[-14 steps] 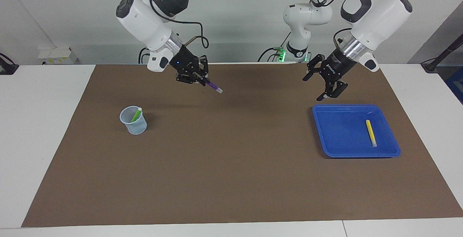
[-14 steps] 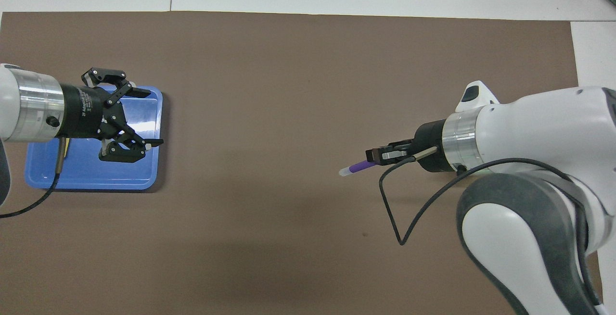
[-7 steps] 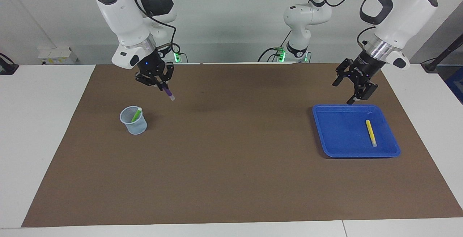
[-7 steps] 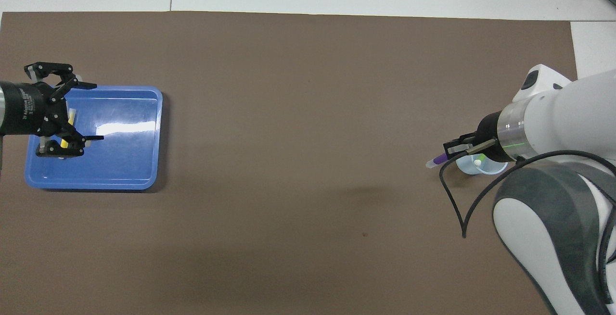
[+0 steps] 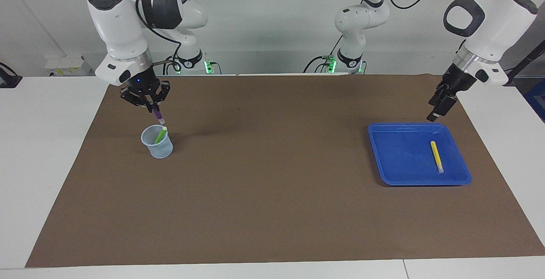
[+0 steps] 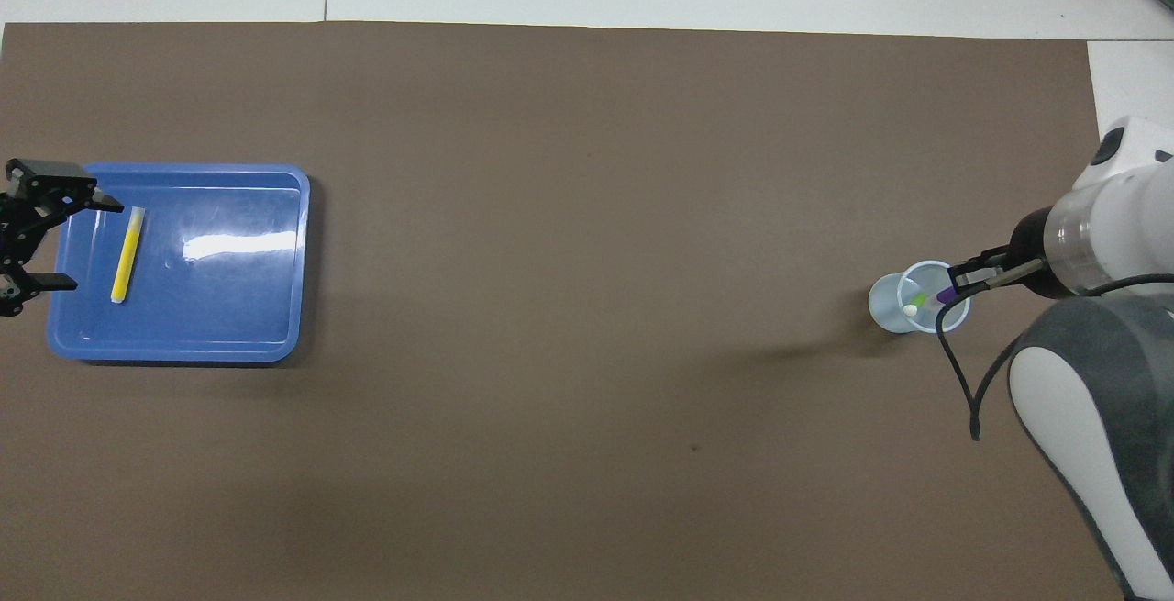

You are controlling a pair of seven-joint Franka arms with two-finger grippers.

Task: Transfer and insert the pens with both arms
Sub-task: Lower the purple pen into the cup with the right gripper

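Right gripper (image 5: 150, 105) was closed on the purple pen (image 5: 159, 116), held nearly upright, clear cap end down, just above the rim of the pale blue cup (image 5: 157, 142) at the right arm's end of the brown mat (image 5: 272, 211). Green pen (image 5: 160, 135) leaned inside the cup. Left gripper (image 6: 37, 243) hung with fingers spread over the outer edge of the blue tray (image 5: 396, 172). Yellow pen (image 5: 436, 156) lay flat in the tray.
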